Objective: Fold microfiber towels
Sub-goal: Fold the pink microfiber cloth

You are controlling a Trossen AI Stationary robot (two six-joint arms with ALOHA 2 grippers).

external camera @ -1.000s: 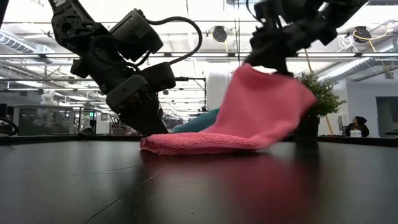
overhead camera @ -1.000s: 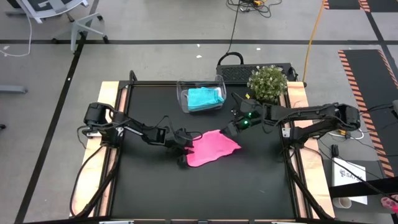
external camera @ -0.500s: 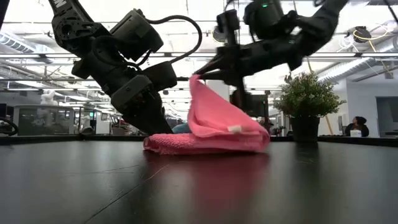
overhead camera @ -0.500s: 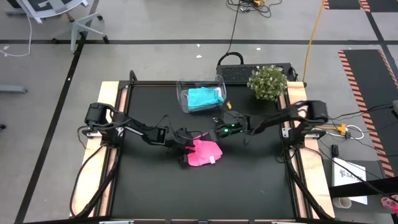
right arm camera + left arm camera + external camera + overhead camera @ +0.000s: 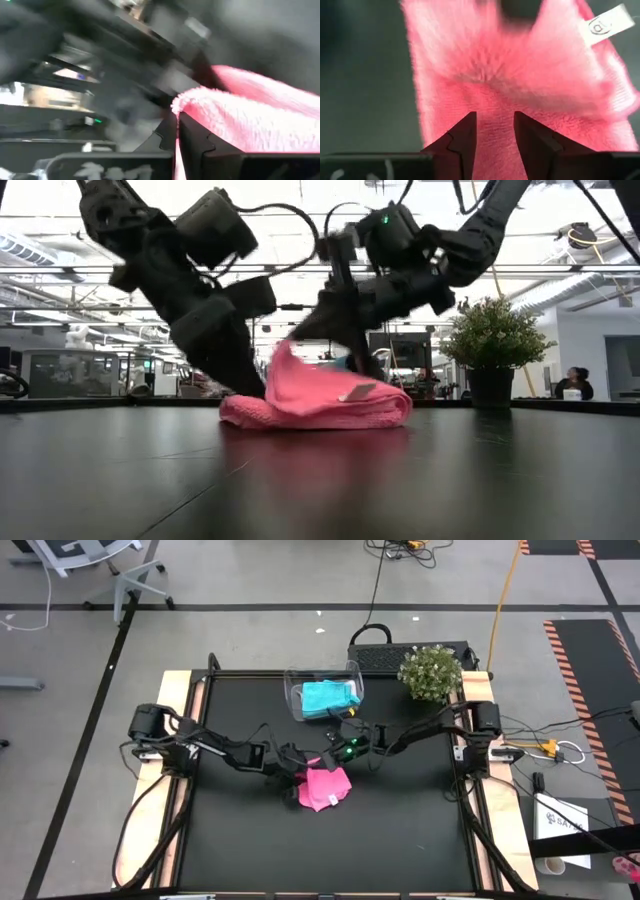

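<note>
The pink towel (image 5: 323, 788) lies folded over on the black table (image 5: 400, 830), its white tag (image 5: 605, 24) on top. My left gripper (image 5: 291, 773) is down at the towel's left end, part open on it. My right gripper (image 5: 331, 757) is just above the towel's far left part, shut on a raised edge of it (image 5: 286, 358). The teal towel (image 5: 328, 698) lies in the clear tub (image 5: 295, 700) at the far edge. The grey-white towel is out of view. My left gripper rests on the pink towel's left end (image 5: 495, 125) with its two parted fingers (image 5: 466, 136), which slant down from the table's left. That end lies on the table. One layer or several, I cannot tell. My right gripper pinches the folded-over edge (image 5: 200, 100) of the pink towel between its two fingers, coming level from the table's right. That edge is lifted a little above the lower layer, and the rest lies on the table.
A potted plant (image 5: 430, 673) stands at the far right corner, beside the tub. The table's near half shows bare black surface. A person (image 5: 577, 383) sits in the room beyond the table.
My right gripper has gone toward the table's left and down with the pink towel's right edge. That half has folded over onto the left half, which stayed on the table under my left gripper. The towel now covers about half its earlier area.
</note>
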